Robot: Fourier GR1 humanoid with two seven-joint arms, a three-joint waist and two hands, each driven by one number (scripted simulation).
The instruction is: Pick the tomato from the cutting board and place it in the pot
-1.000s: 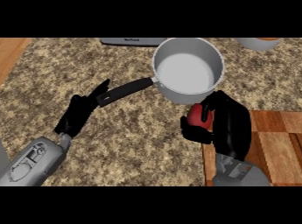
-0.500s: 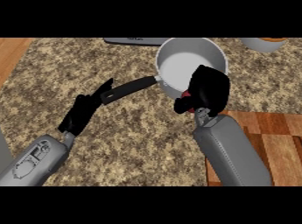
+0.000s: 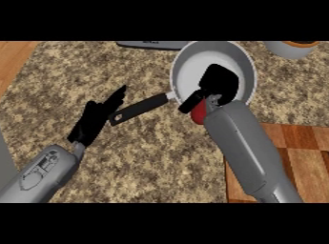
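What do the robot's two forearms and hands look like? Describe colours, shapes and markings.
Both forearms are smooth, rounded grey shells. The left forearm carries thin dark line markings; the right forearm looks plain. The left hand and right hand are black, with slim fingers and a thumb. No cables show.

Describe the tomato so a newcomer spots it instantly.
On the speckled counter, find the pale round pot with a black handle. At its near rim, the right robot hand curls over a small red shape, the tomato: the only bright red thing here.
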